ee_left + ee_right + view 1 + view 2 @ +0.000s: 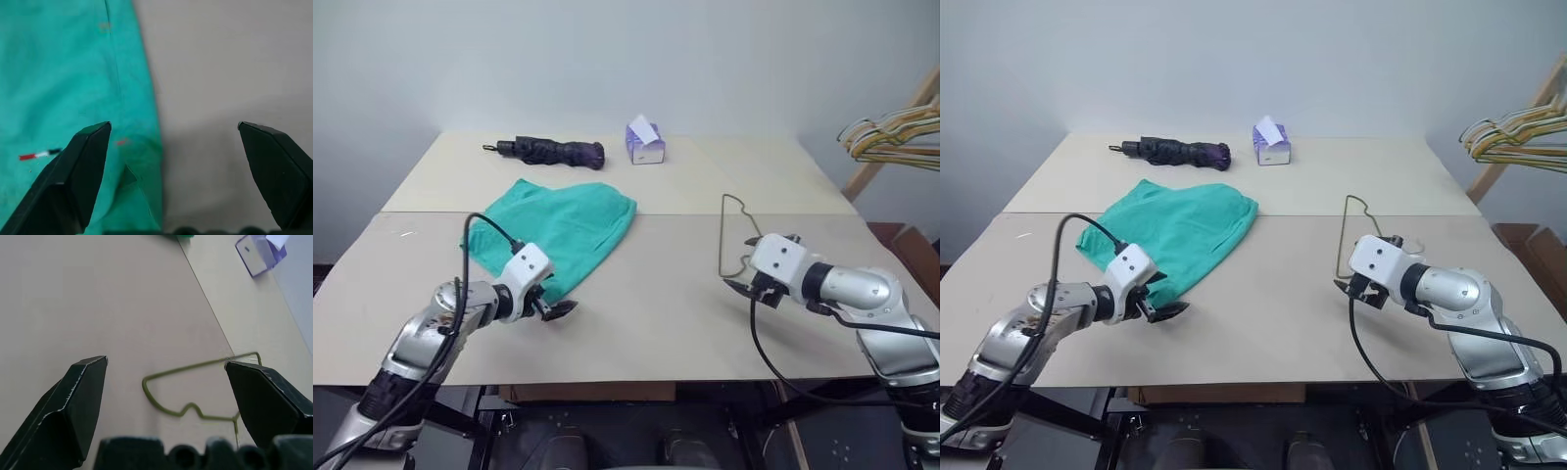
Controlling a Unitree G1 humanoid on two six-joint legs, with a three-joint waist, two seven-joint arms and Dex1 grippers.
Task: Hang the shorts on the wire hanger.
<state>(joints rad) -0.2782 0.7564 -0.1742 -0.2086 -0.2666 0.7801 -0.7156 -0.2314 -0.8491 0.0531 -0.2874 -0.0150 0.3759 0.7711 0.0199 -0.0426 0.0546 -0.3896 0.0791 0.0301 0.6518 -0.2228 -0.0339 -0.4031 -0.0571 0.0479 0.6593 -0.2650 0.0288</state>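
Where it lies flat, teal shorts point(563, 233), crumpled

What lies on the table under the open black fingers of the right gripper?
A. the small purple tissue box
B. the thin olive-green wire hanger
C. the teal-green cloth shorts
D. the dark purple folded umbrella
B: the thin olive-green wire hanger lies flat on the table between and beyond the right gripper fingers.

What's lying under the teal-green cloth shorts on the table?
The teal-green cloth shorts lie flat on the beige tabletop, straddling the seam between its two boards. No bulge suggests anything beneath, but the cloth covers that patch, so it cannot be confirmed.
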